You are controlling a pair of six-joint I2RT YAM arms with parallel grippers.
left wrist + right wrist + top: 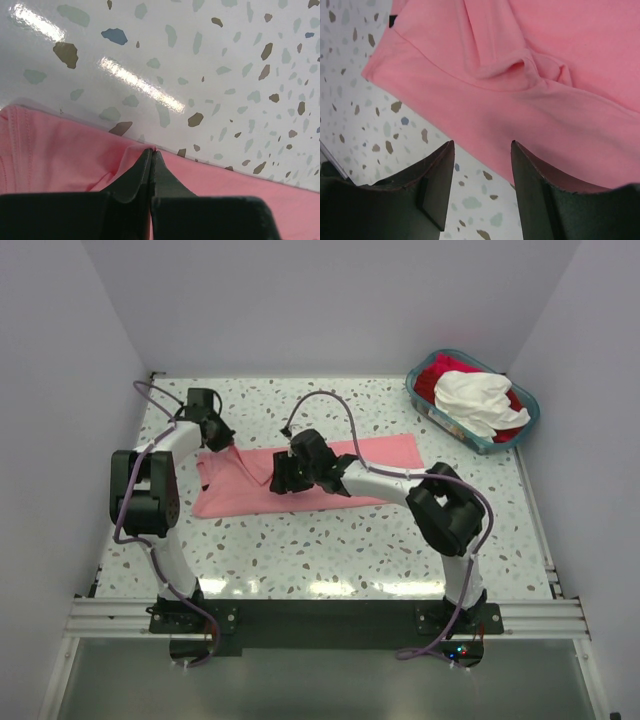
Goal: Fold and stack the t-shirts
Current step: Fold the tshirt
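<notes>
The soft salmon-pink t-shirt (240,490) is lying spread at the centre of the glossy speckled counter (300,560). The left gripper (151,150) is pinching its fingers together on the shirt's puckered edge at 10 o'clock. The right gripper (482,145) is holding its wedge-shaped black fingers (440,180) apart over the shirt's 6 o'clock edge. A crumpled white tee (470,395) and a red tee (432,370) are sitting in the teal plastic basket (450,425) at 2 o'clock.

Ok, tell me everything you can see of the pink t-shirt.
The salmon-pink t-shirt is soft, plain cloth spread across the middle of the speckled table. It lies mostly flat, with a raised pucker beside one seam. A small dark tag shows at one edge. The left gripper is shut on its far edge. The right gripper hangs open at another edge, not gripping it.
</notes>
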